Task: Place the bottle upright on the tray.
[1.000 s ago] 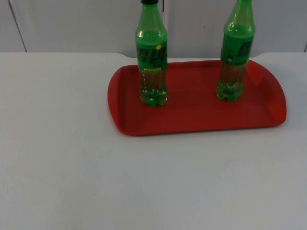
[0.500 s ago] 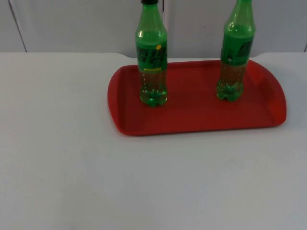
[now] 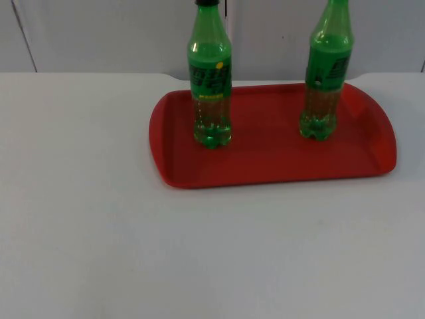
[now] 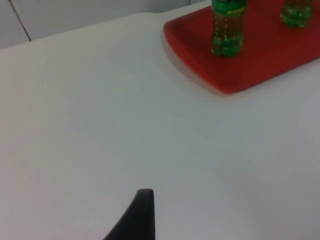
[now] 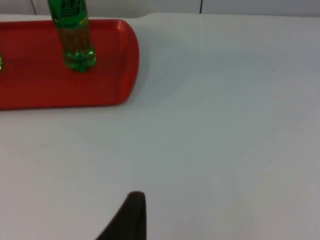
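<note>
Top view shows the white table (image 3: 199, 252) running up to the grey partition wall (image 3: 99, 33) along the upper edge of the frame. On it, right of centre in the upper half, lies the red tray (image 3: 265, 163). Two green soda bottles stand upright on the tray, well apart: the left bottle (image 3: 210, 80) near the tray's left end, the right bottle (image 3: 327, 73) toward its right end, so the task looks done. From the wrist views, the left gripper (image 4: 135, 217) and the right gripper (image 5: 127, 217) each hang above bare table, apparently waiting clear of the tray; one black fingertip shows per view, so I cannot tell how wide either pincer stands.
</note>
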Controlling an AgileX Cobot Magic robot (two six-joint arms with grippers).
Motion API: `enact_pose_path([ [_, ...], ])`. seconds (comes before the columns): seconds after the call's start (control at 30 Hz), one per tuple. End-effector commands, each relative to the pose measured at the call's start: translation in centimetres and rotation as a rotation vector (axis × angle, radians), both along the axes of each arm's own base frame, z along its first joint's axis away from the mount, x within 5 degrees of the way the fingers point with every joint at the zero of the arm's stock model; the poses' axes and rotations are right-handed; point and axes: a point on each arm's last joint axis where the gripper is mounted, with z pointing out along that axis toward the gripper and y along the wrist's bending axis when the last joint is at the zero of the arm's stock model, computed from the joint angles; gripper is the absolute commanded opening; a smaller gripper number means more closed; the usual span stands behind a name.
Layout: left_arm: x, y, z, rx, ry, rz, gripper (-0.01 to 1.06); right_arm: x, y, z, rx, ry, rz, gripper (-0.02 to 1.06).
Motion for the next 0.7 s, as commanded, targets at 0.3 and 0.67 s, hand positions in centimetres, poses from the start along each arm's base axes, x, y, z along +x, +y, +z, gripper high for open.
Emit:
enact_pose_path([
  [0.3, 0.01, -0.03, -0.04, -0.002, -0.011, 0.158, 1.05, -0.02, 0.02, 0.04, 0.001, -0.009, -0.004, 1.05],
  [0.67, -0.02, -0.10, -0.04, -0.001, -0.011, 0.295, 1.05, -0.02, 0.02, 0.04, 0.001, -0.009, -0.004, 1.05],
])
